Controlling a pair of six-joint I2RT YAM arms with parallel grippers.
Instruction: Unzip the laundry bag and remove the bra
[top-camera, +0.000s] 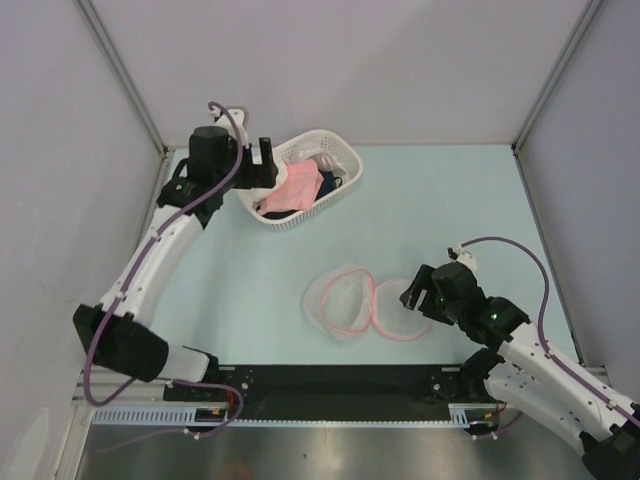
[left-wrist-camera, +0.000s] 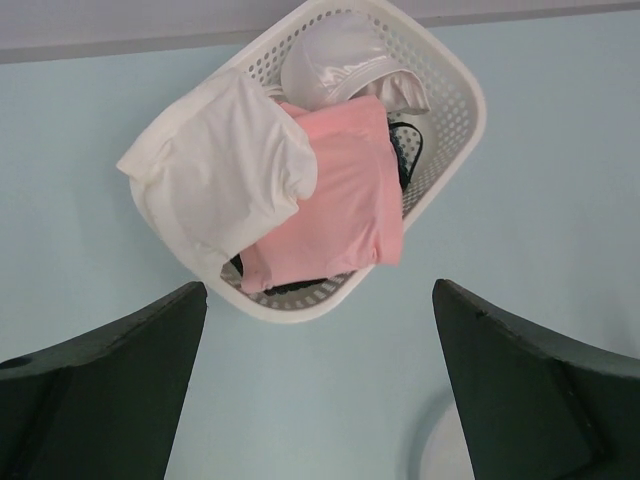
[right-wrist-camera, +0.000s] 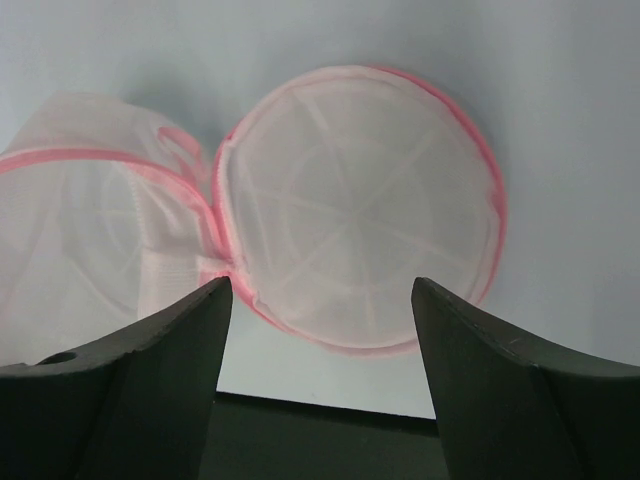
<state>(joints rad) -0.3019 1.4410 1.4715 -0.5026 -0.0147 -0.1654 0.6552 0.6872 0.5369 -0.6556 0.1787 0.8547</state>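
The bra (left-wrist-camera: 335, 190) lies in the white lattice basket (left-wrist-camera: 455, 90) at the back of the table (top-camera: 450, 200), a little left of centre. It is the pale grey, satiny cupped piece at the back of the basket, behind the pink cloth. It looks light and soft, likely to keep its cupped shape rather than drape flat. No straps show, so the bare upper edge seems the best place to pinch a fold without also catching the pink cloth. The laundry bag (top-camera: 365, 302) sits well apart from the bra, near the front of the table. It is unzipped, with its two mesh halves spread side by side and nothing visible inside. It appears almost weightless and slightly springy, so it may skid when pushed; the pink zip rim looks like the firmest place to hold it. The left gripper (left-wrist-camera: 318, 295) hangs above the basket, spread wide and holding nothing. The right gripper (right-wrist-camera: 320, 290) hovers over the bag's right half, also open and empty.
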